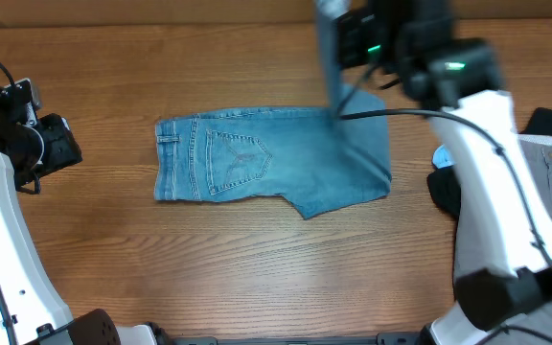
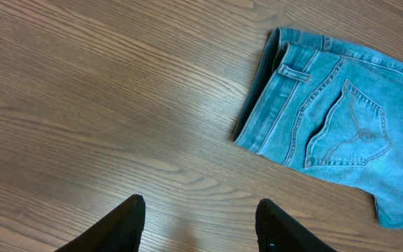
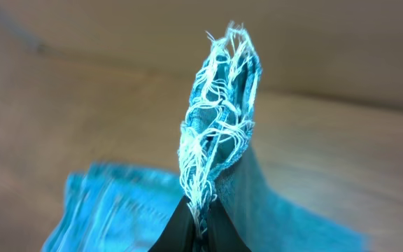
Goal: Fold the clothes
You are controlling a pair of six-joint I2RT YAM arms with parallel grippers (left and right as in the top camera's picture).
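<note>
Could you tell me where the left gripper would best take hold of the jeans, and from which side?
Probably the waistband of the jeans, coming in from the bare table beyond it: it lies flat as a thick edge nearest the open left gripper, while the right gripper holds the frayed hem aloft.

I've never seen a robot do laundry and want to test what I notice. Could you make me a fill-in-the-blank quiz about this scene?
1. The right gripper is shut on the frayed ____ of the jeans.
2. The left gripper is open and holds ____.
3. In the left wrist view, a stitched back ____ lies next to the waistband.
4. The table has a ____ grain surface.

Missing words: hem; nothing; pocket; wood.
</note>
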